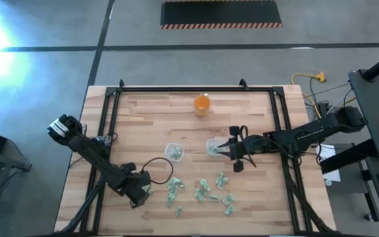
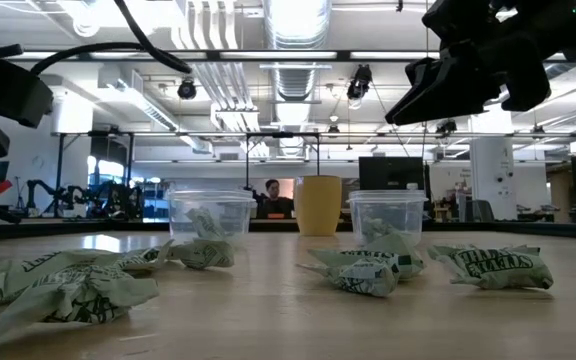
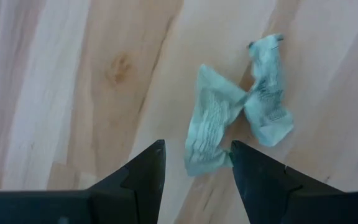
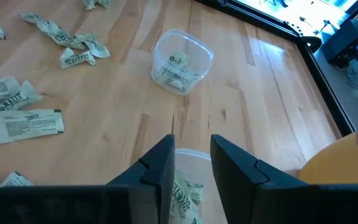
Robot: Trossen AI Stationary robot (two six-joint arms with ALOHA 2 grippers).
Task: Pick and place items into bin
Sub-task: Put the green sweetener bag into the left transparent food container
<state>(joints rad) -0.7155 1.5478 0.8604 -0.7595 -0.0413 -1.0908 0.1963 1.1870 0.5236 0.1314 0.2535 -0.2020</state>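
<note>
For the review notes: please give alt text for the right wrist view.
The right gripper, fingers parted, hangs over a clear tub holding a pale green wrinkly packet. A second tub with packets stands farther off, loose packets lie on the wooden table, and an orange cup shows beside.

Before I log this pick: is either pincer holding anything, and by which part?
Neither. The left pincer is open above a packet; the right pincer hangs empty over a tub.

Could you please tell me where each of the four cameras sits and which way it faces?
High view: overhead, looking straight down; both arms show.
Low view: at tabletop height, looking level past two tubs and the orange cup; an arm hangs above.
Left wrist view: over the table, facing a green packet; left claw open.
Right wrist view: above a tub; right claw.
Shared: the orange cup.
</note>
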